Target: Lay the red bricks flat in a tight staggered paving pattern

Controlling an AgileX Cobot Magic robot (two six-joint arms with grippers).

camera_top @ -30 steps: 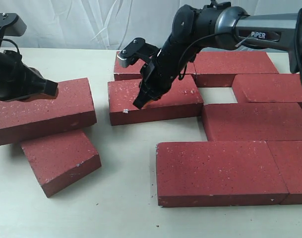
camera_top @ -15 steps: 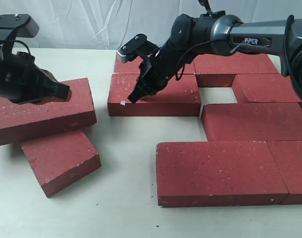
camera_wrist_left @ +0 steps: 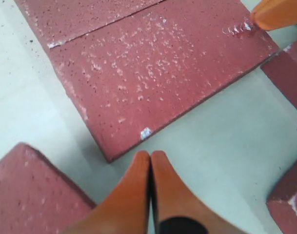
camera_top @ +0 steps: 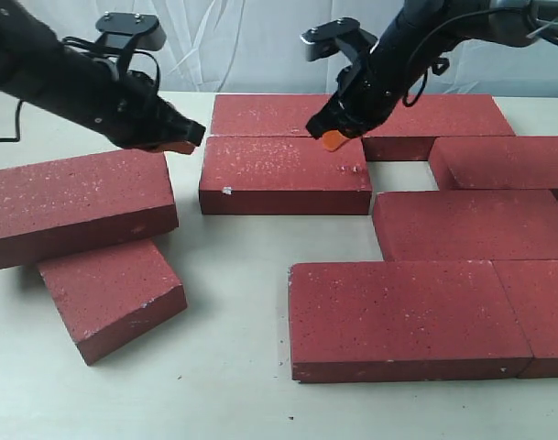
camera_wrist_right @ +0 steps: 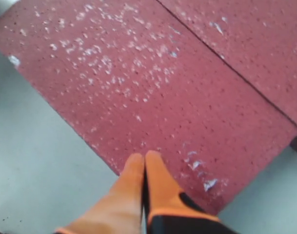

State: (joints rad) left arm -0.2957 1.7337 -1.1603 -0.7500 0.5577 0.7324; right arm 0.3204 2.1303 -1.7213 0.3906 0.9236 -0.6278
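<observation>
Red bricks [camera_top: 285,170] lie flat on the table [camera_top: 233,266], two overlapping

A robot lab bench: a pale worktop [camera_top: 233,385], a creased white cloth [camera_top: 242,46] hung at twelve o'clock, two black robot arms [camera_top: 68,78] above.

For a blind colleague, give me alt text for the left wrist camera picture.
The left hand, shut, points over the table toward the near corner of a white-speckled red brick. A second brick lies flush beyond it, and the orange tip of the right hand shows at its far corner.
</observation>
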